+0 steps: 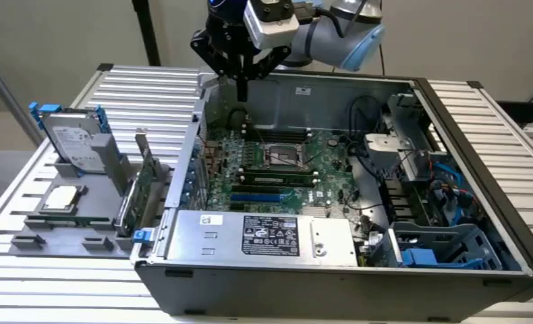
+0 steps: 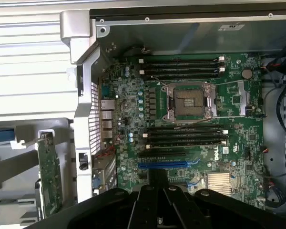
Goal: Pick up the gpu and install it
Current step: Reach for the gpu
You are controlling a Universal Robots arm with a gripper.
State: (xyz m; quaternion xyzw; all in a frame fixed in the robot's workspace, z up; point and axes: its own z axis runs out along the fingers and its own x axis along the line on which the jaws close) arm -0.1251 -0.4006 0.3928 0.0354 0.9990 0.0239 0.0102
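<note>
The gpu stands on edge in a grey holder just outside the open computer case, on the exterior view's left. The wrist view shows its green board beside the case's rear panel. My gripper hangs above the far corner of the case, well above and beyond the gpu. Its fingers are shut together with nothing between them, and in the wrist view the gripper points down over the motherboard. A blue expansion slot lies on the board just ahead of the fingertips.
A silver hard drive with blue rails leans upright in the holder beside the gpu, and a CPU chip lies flat near it. A power supply fills the case's near end. Cables and a blue drive cage sit on the exterior view's right.
</note>
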